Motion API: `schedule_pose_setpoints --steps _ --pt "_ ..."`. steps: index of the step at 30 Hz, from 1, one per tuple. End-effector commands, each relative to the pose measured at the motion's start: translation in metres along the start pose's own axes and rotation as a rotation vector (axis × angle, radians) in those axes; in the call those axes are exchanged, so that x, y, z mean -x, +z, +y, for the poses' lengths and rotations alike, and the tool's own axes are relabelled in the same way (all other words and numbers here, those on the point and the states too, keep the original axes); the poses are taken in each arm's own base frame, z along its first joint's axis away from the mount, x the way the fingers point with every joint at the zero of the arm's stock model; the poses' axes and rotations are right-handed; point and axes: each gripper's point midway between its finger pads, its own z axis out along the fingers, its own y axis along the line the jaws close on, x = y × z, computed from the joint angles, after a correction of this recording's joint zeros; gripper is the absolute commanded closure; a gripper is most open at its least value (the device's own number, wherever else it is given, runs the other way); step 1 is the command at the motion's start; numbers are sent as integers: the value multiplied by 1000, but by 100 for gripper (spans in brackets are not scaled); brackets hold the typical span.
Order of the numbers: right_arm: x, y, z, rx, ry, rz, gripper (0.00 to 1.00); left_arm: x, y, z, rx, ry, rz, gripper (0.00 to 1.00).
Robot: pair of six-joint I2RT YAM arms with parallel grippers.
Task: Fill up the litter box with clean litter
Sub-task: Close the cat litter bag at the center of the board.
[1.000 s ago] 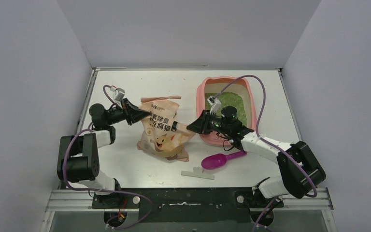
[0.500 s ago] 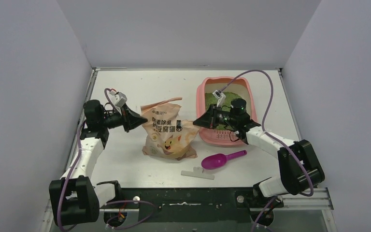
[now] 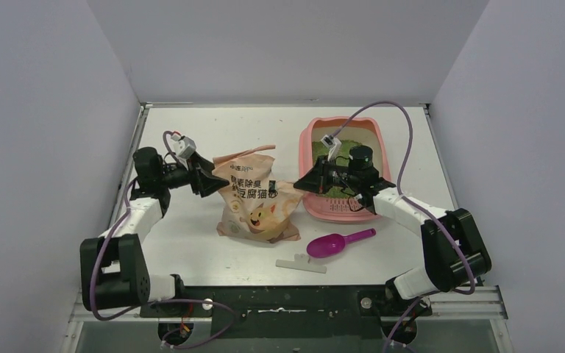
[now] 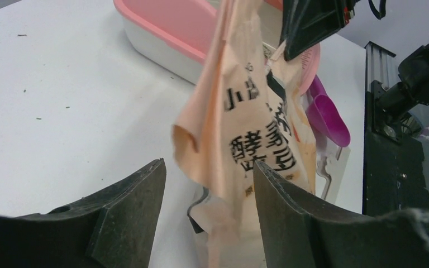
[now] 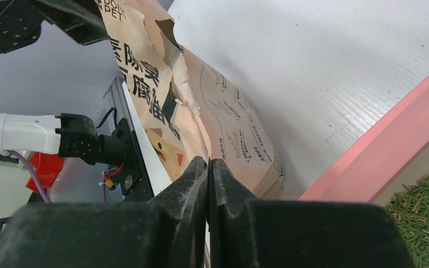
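The pink litter box (image 3: 306, 151) stands at the right of the table, with green litter (image 3: 349, 145) inside; its rim (image 5: 380, 162) and litter (image 5: 424, 206) fill the right wrist view's lower right corner. A tan printed litter bag (image 3: 257, 198) stands upright left of the box. My left gripper (image 3: 217, 180) is open at the bag's upper left edge; in the left wrist view its jaws (image 4: 208, 164) stand apart with the bag's (image 4: 246, 128) edge just beyond them, unclamped. My right gripper (image 3: 299, 184) is shut at the bag's upper right corner, and its tips (image 5: 208, 161) pinch it between them.
A magenta scoop (image 3: 335, 243) lies in front of the box, with a white clip strip (image 3: 301, 263) just left of it near the table's front edge. The scoop (image 4: 327, 114) also shows behind the bag in the left wrist view. Grey walls enclose the table on three sides.
The bag stayed standing upright. My left gripper has opened off the bag's edge. The right gripper closed and lifted slightly at the bag's right corner.
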Motion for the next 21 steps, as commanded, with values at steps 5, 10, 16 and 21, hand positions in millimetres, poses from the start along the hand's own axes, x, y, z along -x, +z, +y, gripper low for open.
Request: schedule_pose_setpoints --steps 5,10,16,21 --pt "26 6 33 66 -146 -46 100 22 20 4 -183 49 -78 43" --pt "25 9 35 69 -150 -30 100 16 30 -17 -269 62 -52 47" --pt "30 6 25 11 -168 -36 100 13 11 -34 -299 -7 -23 100" --pt "41 5 14 -50 -170 -61 100 23 -8 -52 -250 -64 -34 100"
